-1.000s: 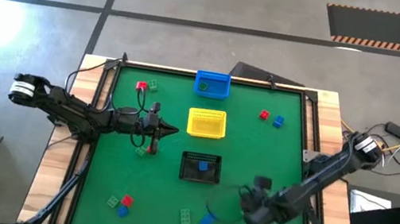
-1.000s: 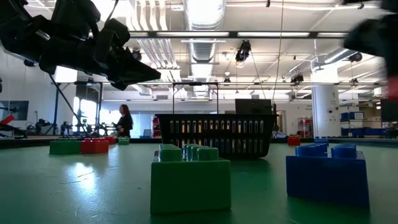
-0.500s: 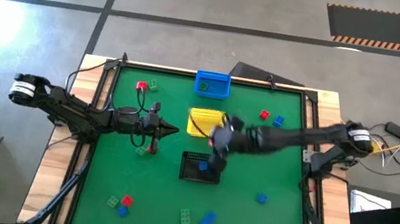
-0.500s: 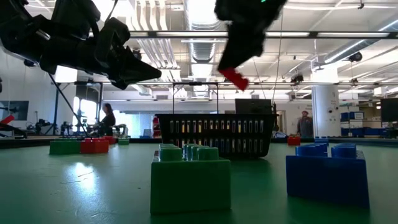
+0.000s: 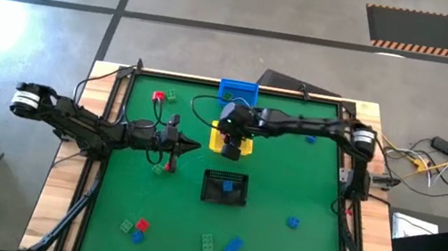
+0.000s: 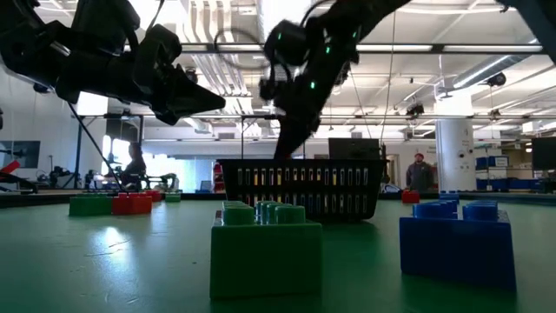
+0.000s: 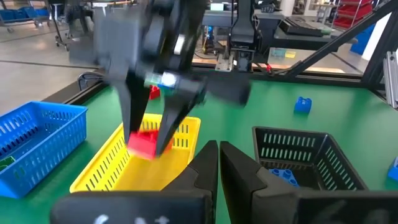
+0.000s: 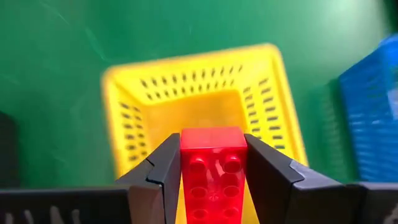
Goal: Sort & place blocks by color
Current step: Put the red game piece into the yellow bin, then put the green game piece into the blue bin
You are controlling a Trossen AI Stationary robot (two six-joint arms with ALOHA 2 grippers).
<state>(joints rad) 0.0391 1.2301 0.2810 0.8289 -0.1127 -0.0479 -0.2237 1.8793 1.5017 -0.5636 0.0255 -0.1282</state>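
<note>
My right gripper [image 5: 232, 148] hovers over the yellow basket [image 5: 246, 134], shut on a red block [image 8: 213, 171]. The left wrist view shows the same red block [image 7: 142, 144] above the yellow basket [image 7: 102, 177]. My left gripper [image 5: 194, 146] waits shut above the mat, left of the baskets, touching nothing. Loose blocks rest flat on the green mat: a red one [image 5: 158, 95] and a green one [image 5: 172, 96] far left, several near the front edge, and a blue one [image 5: 292, 222] to the right. A blue block [image 5: 229, 183] lies inside the black basket [image 5: 223, 199]. My right gripper pinches the red block by its two long side faces [image 8: 186, 180] between both fingers, studs facing the wrist camera. The fingers [image 7: 166, 127] come from above, pointing down. The block is lifted clear, hanging at the fingertips just above the yellow basket's open top.
The blue basket [image 5: 238, 94] at the far edge holds a green block [image 5: 228, 97]. The three baskets stand in a row down the mat's middle. A black frame [image 5: 91, 168] borders the mat. Large green [image 6: 266, 248] and blue [image 6: 456, 239] blocks sit close to the low camera.
My right arm has swung fast from the near right corner toward the far left, passing above the black basket with the red block in its fingers, and now stands over the yellow basket, about as high as before. The blue block where it started is uncovered.
</note>
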